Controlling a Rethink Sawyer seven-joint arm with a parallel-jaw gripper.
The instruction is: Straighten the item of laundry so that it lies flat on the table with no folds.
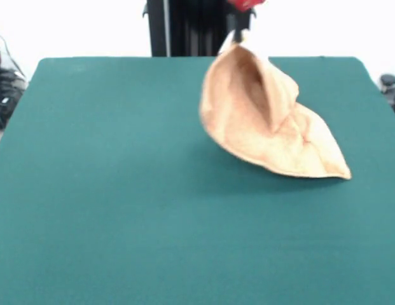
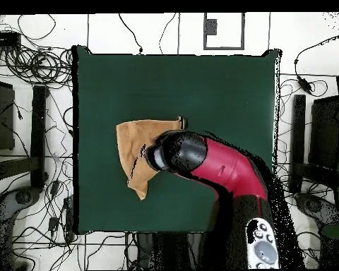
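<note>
The orange-tan towel (image 1: 267, 121) is lifted by one corner into a tall cone. Its lower edge trails on the dark green table (image 1: 108, 178) to the right, ending in a point near the right side. My gripper (image 1: 239, 33) shows at the top edge of the front view, shut on the towel's raised corner. In the overhead view the towel (image 2: 133, 148) lies left of the table's (image 2: 222, 85) middle. The red and black arm (image 2: 222, 166) covers the towel's right part and hides the gripper's fingers. The white tag shows in the front view.
The black pedestal (image 1: 191, 28) stands behind the table's far edge. In the overhead view, cables and stands (image 2: 31, 67) surround the table on the floor at both sides. The towel sits well inside the table's edges.
</note>
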